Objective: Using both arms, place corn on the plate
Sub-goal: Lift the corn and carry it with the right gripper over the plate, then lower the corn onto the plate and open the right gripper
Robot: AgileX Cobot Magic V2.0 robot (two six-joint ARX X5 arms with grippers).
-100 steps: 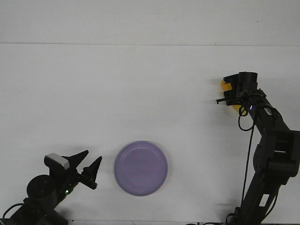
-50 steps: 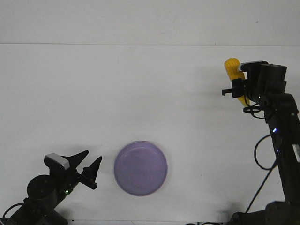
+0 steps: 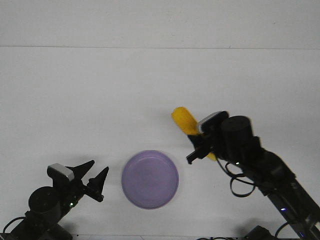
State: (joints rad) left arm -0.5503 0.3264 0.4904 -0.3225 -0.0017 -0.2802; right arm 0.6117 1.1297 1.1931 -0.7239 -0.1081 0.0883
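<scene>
Item 1, my left gripper [image 3: 98,183]: near the bench's front-left corner, fingers spread, holding nothing, just left of the plate; unmoved over the last second.

Item 2, the plate [image 3: 150,179]: lavender, bare, close to the front edge, left of centre.

Item 3, the corn [image 3: 184,120]: clear of the bench, pinched in my right gripper [image 3: 200,146], blunt end tilted up and toward the far edge. A second ago it hung out by the right edge; it has since travelled inward and now sits just right of the plate's far rim. My judgement: carry nearly complete, lowering and release outstanding.

Item 4, the bench [image 3: 100,90]: plain white, matte, otherwise unoccupied. Behind its far edge, a pale blank wall [image 3: 150,22].
</scene>
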